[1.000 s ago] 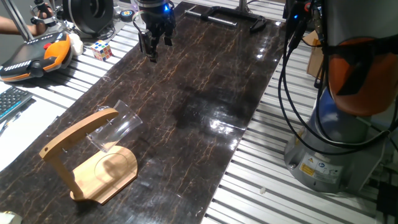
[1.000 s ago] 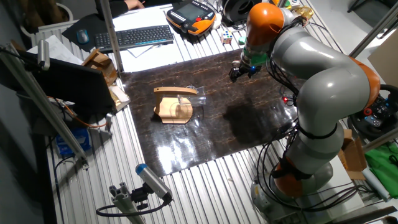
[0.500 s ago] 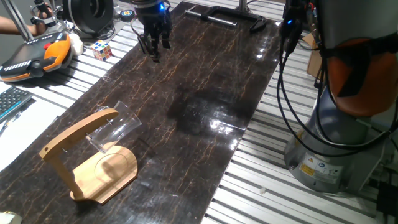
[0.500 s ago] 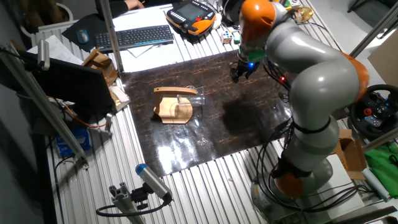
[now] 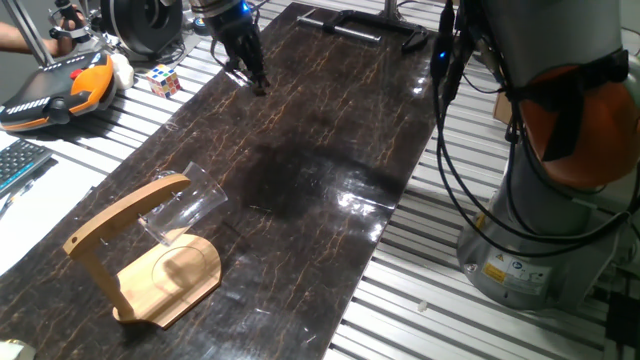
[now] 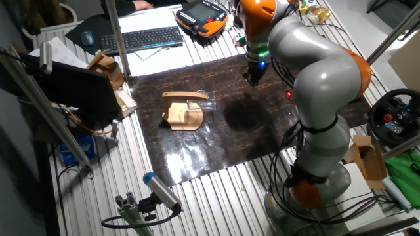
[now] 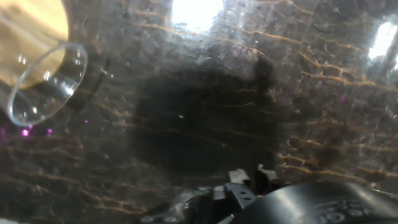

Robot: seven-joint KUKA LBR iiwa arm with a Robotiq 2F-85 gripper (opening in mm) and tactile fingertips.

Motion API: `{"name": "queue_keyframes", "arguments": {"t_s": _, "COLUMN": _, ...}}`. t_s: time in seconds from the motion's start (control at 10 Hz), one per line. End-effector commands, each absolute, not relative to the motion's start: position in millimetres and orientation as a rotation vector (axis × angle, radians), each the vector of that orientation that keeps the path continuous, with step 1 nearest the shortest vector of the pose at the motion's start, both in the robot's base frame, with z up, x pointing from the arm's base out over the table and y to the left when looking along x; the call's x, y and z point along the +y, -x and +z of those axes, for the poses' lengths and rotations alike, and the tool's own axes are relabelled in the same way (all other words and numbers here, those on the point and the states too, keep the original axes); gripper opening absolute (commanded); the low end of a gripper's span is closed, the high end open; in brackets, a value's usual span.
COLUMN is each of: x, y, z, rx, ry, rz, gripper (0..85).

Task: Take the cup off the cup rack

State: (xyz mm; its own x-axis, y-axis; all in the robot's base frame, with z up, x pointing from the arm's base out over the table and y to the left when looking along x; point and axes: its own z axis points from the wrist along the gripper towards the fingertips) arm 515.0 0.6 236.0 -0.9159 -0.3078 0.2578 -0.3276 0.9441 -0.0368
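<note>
The cup point(image 5: 186, 206), a clear glass tumbler, hangs tilted on the curved arm of the bamboo cup rack point(image 5: 150, 262) at the near left of the dark marble mat. My gripper point(image 5: 250, 76) hovers over the far left end of the mat, well away from the cup, with its fingers apart and nothing between them. In the other fixed view the gripper point(image 6: 252, 78) is to the right of the rack point(image 6: 182, 115) and cup point(image 6: 201, 98). The hand view shows the cup's rim point(image 7: 42, 82) at the upper left with the rack's wood point(image 7: 43, 17) behind it.
A Rubik's cube point(image 5: 164, 79) and an orange teach pendant point(image 5: 55, 90) lie left of the mat. A black bar frame point(image 5: 365, 25) sits at the mat's far end. The robot base point(image 5: 540, 230) and hanging cables point(image 5: 455, 120) stand at the right.
The gripper has turned, and the arm has swung with it. The cup and rack have not moved.
</note>
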Motion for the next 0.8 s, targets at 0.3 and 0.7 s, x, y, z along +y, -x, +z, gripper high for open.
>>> {"name": "queue_keyframes", "arguments": {"t_s": 0.3, "x": 0.7, "y": -515.0, "z": 236.0, "rx": -2.843, "ry": -0.516, "rz": 0.135, "gripper": 2.3}}
{"name": "queue_keyframes", "arguments": {"t_s": 0.7, "x": 0.8, "y": -515.3, "z": 236.2, "rx": -2.849, "ry": -0.455, "rz": 0.143, "gripper": 2.3}}
